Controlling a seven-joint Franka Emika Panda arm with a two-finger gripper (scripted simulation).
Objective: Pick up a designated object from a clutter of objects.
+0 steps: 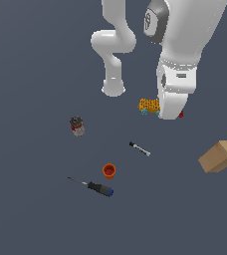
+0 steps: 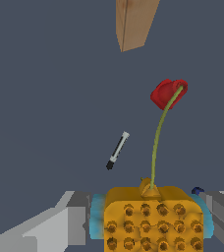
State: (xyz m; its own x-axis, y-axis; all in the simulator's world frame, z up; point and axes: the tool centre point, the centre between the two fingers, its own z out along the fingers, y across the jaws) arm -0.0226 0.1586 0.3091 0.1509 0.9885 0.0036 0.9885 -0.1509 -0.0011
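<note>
The designated object [image 2: 153,221] is a small orange-yellow studded block with teal knobs on its sides. In the exterior view the designated object [image 1: 148,105] peeks out beside the white hand [image 1: 174,94]. My gripper [image 2: 147,224] is shut on it, with a grey finger [image 2: 77,219] pressed against each teal side. A thin green stem rises from the block to a red flower-like piece [image 2: 168,93]. The clutter of objects lies scattered on the dark floor around it.
A tan box [image 1: 220,155] lies at the exterior view's right. A black-white marker [image 1: 139,148] lies near the block. An orange-red cup [image 1: 109,171], a black-and-blue screwdriver [image 1: 98,188] and a small dark can [image 1: 77,125] lie further toward the left.
</note>
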